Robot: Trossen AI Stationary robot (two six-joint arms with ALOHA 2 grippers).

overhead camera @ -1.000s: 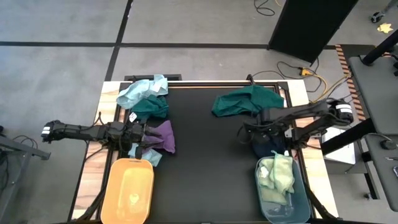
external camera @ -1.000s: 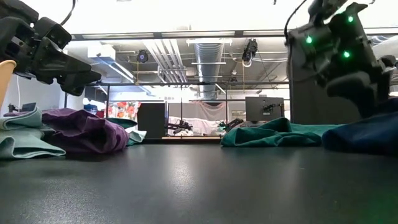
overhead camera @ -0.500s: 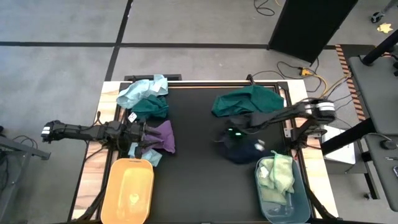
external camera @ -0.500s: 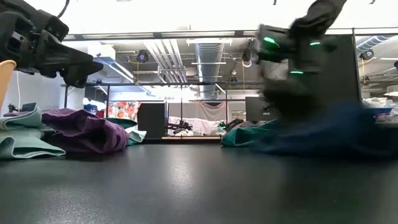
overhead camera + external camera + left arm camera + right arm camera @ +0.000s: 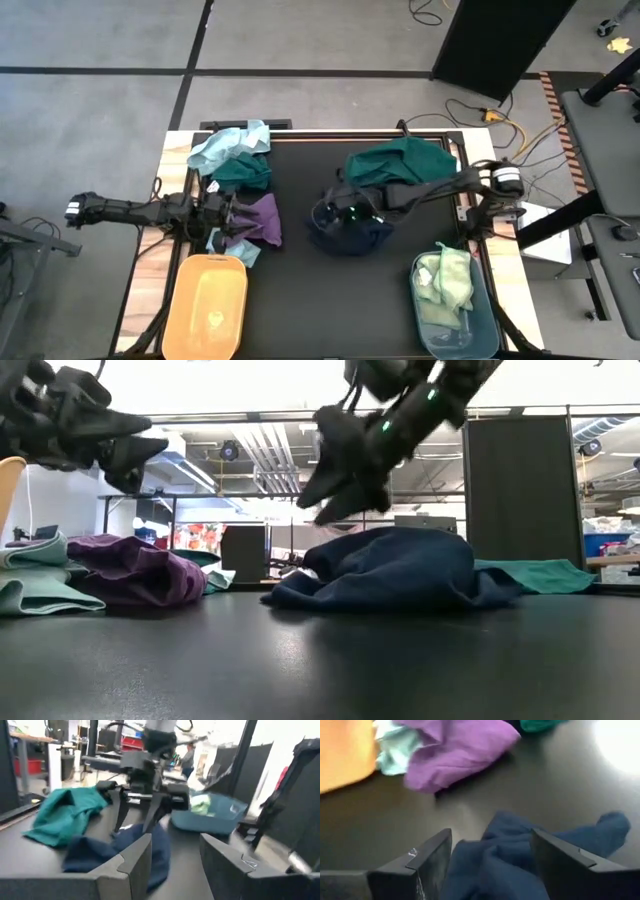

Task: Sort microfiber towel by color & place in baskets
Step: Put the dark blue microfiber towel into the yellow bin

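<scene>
A navy towel lies heaped at the table's middle. My right gripper hangs open just above its left part, with the cloth showing between its fingers. My left gripper is open and hovers over a purple towel at the table's left. The orange-yellow basket stands at the near left. The grey-blue basket at the near right holds pale yellow-green towels.
A dark green towel lies far right of centre. A light blue towel and a dark green one lie at the far left. Another light blue towel sits between the purple towel and the orange-yellow basket. Bare black tabletop lies between the baskets.
My right gripper has swept from near the table's right edge toward the left, to the middle. The navy towel has come along with it, from beside the grey-blue basket to a heap at the centre. My left gripper has stayed over the purple towel.
</scene>
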